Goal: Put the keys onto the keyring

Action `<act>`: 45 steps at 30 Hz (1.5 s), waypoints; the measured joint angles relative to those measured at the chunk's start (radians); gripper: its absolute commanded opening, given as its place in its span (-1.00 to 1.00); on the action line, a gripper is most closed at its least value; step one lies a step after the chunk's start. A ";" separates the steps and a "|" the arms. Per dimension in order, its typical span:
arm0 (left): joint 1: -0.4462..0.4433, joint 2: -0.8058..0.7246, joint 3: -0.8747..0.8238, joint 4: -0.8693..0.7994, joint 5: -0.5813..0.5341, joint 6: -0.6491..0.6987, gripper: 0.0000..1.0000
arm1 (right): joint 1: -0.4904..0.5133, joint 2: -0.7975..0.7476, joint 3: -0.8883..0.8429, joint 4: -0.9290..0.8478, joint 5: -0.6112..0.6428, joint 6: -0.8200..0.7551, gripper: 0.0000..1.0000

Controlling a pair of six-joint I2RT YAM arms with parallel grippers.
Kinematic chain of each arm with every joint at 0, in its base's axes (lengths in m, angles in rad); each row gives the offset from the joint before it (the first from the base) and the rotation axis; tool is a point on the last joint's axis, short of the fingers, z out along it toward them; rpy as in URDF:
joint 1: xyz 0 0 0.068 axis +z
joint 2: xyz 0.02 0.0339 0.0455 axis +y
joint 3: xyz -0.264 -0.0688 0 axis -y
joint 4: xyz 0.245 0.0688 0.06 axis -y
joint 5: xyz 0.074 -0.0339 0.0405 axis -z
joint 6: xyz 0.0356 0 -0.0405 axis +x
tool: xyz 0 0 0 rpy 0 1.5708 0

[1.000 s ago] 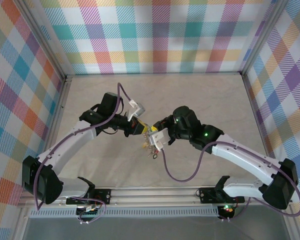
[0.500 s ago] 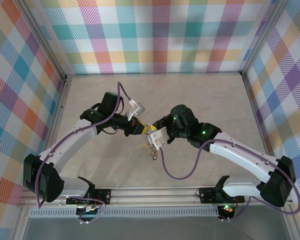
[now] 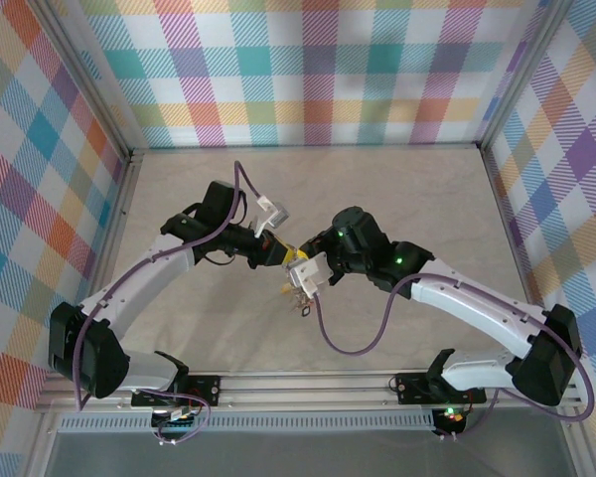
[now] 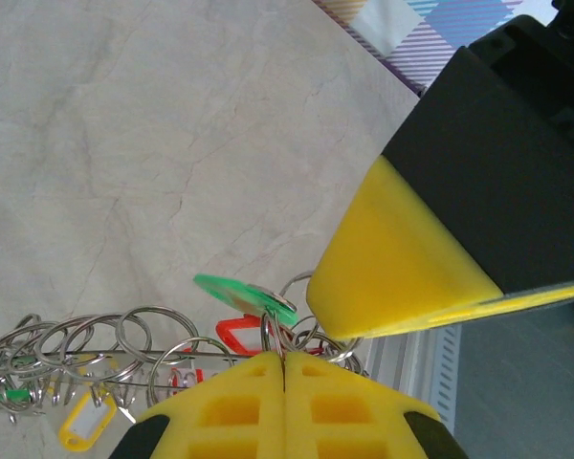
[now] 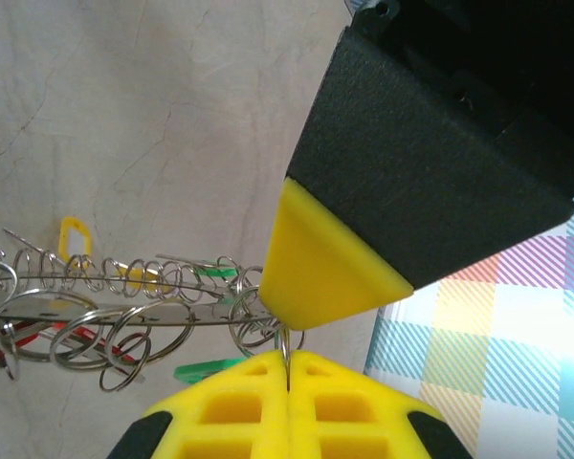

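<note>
Left gripper (image 4: 282, 368) and right gripper (image 5: 288, 368) were both fully closed, tip to tip, each pinching thin metal at one end of the keyring (image 4: 105, 356). This two-sided grip presumably steadied the ring above the table (image 4: 124, 143), with tagged keys (image 4: 241, 290) hanging clear along its wire.

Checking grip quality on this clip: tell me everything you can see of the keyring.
The keyring is a thin grey metal wire loop, seen nearly edge-on from the wrists, strung along its length with small silver split rings and green, red and yellow plastic tags. It is held over the table between the arms, pinched at one end by the shut left gripper and the shut right gripper, their tips almost meeting.
</note>
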 measured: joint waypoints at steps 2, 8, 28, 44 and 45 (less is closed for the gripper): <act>0.000 0.000 0.000 0.000 0.000 -0.004 -1.00 | 0.003 0.002 0.000 0.000 0.003 0.000 -1.00; 0.002 0.000 0.001 0.000 0.000 -0.008 -1.00 | 0.005 0.009 0.008 -0.002 0.017 0.001 -1.00; 0.005 0.013 0.006 0.000 0.013 -0.011 -1.00 | 0.005 0.019 0.021 0.034 0.065 0.035 -1.00; 0.012 0.013 0.018 0.000 0.018 -0.012 -1.00 | 0.005 0.018 0.027 0.003 0.060 0.034 -1.00; 0.012 0.013 0.018 0.000 0.019 -0.012 -1.00 | 0.005 0.013 0.027 0.002 0.058 0.034 -1.00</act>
